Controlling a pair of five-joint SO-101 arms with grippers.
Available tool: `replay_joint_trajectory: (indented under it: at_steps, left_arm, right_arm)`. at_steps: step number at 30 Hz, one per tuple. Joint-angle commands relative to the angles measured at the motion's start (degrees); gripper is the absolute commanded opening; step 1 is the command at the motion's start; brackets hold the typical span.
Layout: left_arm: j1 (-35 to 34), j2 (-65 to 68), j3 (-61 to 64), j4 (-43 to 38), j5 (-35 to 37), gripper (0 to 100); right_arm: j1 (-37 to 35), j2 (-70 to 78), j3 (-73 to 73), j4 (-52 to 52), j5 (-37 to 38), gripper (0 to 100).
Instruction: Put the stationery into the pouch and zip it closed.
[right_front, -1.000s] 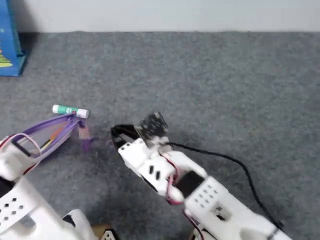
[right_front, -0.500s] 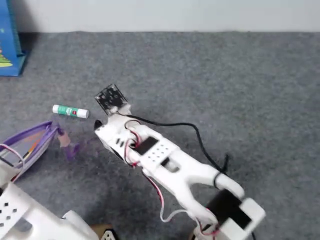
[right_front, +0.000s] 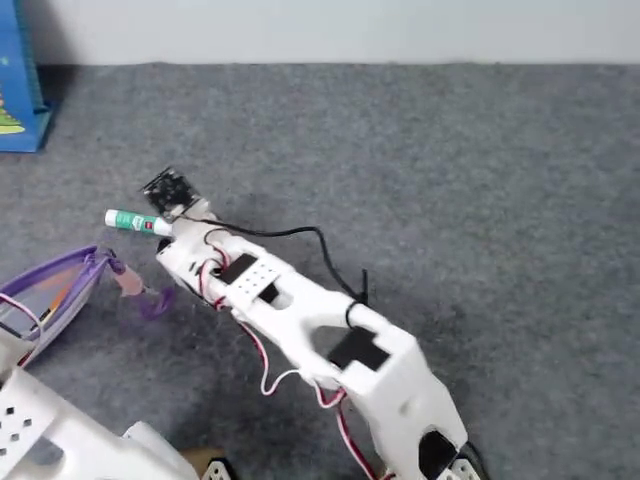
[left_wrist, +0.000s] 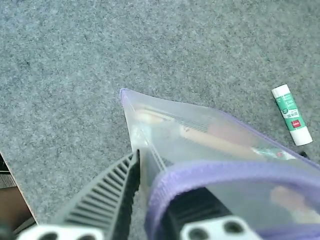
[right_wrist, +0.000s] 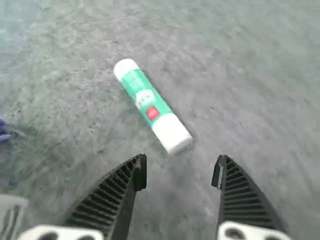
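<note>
My right gripper (right_wrist: 177, 172) is hanging over the grey table (right_front: 450, 180) with its 2 fingers (right_wrist: 122, 192) standing apart and gripping nothing. The glue stick (right_wrist: 152, 112) is lying flat on the table just beyond those fingertips, in line with the gap between them and touching neither one. It is a white tube with a green label. In the high view my right arm is stretching from the near right toward the far left, and its wrist is covering the right end of the glue stick (right_front: 140, 222). My left gripper (left_wrist: 152, 185) is clamping the edge of the pouch (left_wrist: 210, 145), with clear film and purple trim pinched between the 2 fingers. The pouch (right_front: 55, 285) is hanging above the left edge of the table, tilted, its purple-trimmed corner and a purple pull tab (right_front: 150, 300) pointing right toward my right arm. Through the film I am seeing long pale and orange items inside, too blurred to name. The glue stick (left_wrist: 291, 114) is lying near the pouch, just beyond its corner and apart from it. A blue box (right_front: 15, 90) is standing at the far left.
</note>
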Motion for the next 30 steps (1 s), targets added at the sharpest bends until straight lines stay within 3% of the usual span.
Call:
replay_joint_trajectory:
  at_steps: [1,13,30]
  left_arm:
    - [-0.44,-0.26,-4.26,0.53,-0.53,1]
    - [-0.62,-0.26,-4.26,0.53,-2.55,1]
    - [-0.26,-0.26,-4.18,0.53,-2.55,1]
  right_arm:
    - [-1.8,3.12,-9.05,2.33,2.64,22.2]
    - [-2.42,16.4,-30.68,12.88,2.73,22.2]
    - [1.19,17.45,-35.6,13.76,1.05,22.1]
